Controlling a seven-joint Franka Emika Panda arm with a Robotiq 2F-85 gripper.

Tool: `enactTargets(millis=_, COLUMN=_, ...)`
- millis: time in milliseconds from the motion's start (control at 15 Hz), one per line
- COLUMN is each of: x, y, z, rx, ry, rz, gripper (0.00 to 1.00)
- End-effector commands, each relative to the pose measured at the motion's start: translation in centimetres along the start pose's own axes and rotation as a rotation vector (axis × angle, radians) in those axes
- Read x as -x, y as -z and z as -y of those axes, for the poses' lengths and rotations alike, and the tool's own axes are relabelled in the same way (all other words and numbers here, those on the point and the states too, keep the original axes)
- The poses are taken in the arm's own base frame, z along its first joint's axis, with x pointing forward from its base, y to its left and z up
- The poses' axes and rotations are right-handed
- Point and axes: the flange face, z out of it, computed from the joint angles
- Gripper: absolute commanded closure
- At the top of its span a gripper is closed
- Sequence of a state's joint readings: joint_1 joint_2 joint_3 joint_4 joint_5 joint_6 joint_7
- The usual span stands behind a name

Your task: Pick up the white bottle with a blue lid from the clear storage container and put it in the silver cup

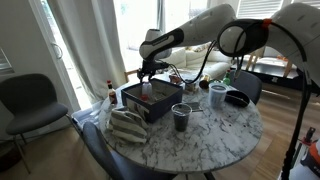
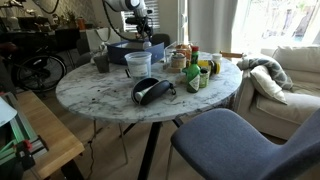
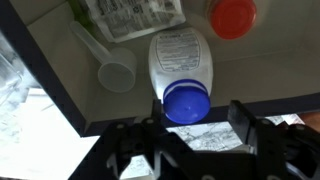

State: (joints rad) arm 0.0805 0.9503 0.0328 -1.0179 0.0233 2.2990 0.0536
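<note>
In the wrist view the white bottle with a blue lid (image 3: 180, 62) stands upright inside the clear storage container (image 3: 262, 62), lid toward my gripper. My gripper (image 3: 200, 120) is open and just above the container's near wall, with the blue lid at the level of its fingertips, between them and nearer the left finger, untouched. In both exterior views the gripper (image 1: 147, 78) (image 2: 143, 36) hangs over the container (image 1: 150, 104) (image 2: 128, 52). The silver cup (image 1: 217, 96) (image 2: 138, 65) stands upright on the marble table, empty as far as I can see.
The container also holds a red-lidded item (image 3: 233, 17), a clear scoop (image 3: 114, 72) and a printed packet (image 3: 130, 15). On the table are a clear plastic cup (image 1: 181, 117), an open black case (image 1: 237, 98), a striped cloth (image 1: 128, 126), a dark-capped bottle (image 1: 110, 94) and several small bottles (image 2: 198, 70).
</note>
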Motion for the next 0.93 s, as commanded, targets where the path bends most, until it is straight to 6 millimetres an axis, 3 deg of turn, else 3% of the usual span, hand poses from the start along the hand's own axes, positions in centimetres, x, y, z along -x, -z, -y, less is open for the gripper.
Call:
enactTargets(millis=0, x=-0.7, y=-0.8, z=-0.4, rx=0.033, ry=-0.027, rz=0.009, gripper=0.6)
enactTargets(millis=200, x=-0.8, y=-1.0, z=-0.6, rx=0.074, ry=-0.033, rz=0.021, gripper=0.82)
enactTargets(millis=400, x=-0.9, y=-0.4, z=-0.2, rx=0.092, ry=-0.054, rz=0.04, gripper=0.82)
enactTargets(millis=667, x=-1.8, y=5.3, z=1.8, rx=0.056, ry=-0.009, rz=0.049, gripper=0.82)
enactTargets(millis=867, x=-2.2, y=10.0, z=0.6, rx=0.117, ry=0.016, rz=0.063, gripper=0.82)
